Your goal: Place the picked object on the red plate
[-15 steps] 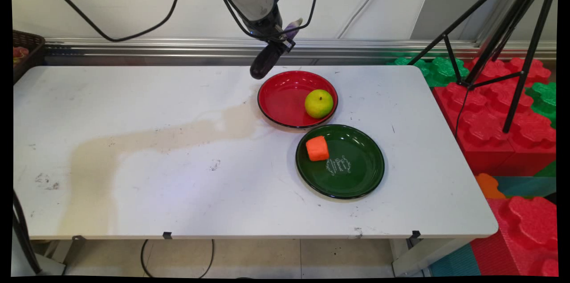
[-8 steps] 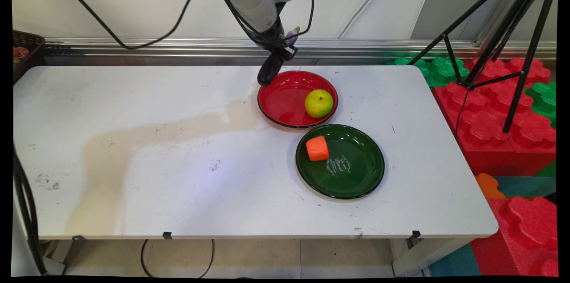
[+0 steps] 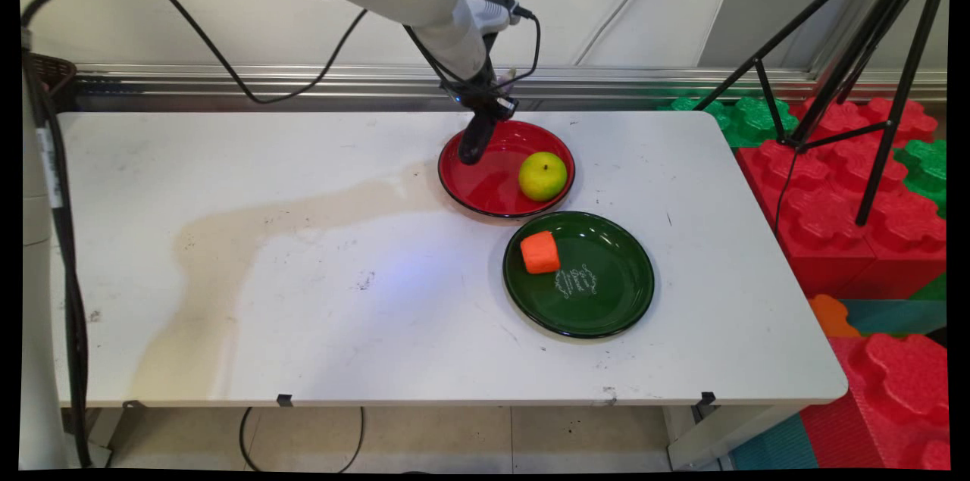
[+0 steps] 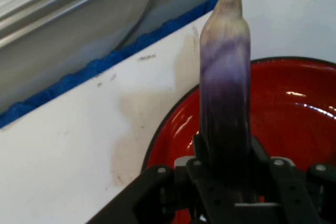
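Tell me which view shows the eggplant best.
The hand view: the eggplant fills the centre, purple with a pale tip, clamped in the gripper over the red plate. The main view shows only a small dark shape below the arm.

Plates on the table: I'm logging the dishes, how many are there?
2. The red plate sits farther back, holding a green fruit; the green plate lies just in front of it, holding an orange block.

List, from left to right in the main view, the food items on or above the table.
Eggplant in the gripper, then orange block, then lime; block and lime lie almost level, the block slightly further left.
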Robot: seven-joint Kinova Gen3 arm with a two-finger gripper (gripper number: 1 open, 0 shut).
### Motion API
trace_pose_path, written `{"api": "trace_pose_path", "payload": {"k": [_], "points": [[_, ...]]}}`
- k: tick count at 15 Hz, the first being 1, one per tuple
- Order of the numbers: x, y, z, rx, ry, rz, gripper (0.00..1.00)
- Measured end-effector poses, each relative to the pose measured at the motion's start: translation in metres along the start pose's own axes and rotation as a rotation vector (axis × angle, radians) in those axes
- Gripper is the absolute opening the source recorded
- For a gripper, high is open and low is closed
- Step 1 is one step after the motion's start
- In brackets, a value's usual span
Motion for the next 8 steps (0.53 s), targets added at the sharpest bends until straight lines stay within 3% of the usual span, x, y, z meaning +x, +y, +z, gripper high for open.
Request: {"api": "trace_pose_path", "payload": {"k": [8], "points": [[-0.010,0.006,0.035,-0.015,-0.028,-0.012,0.00]]}}
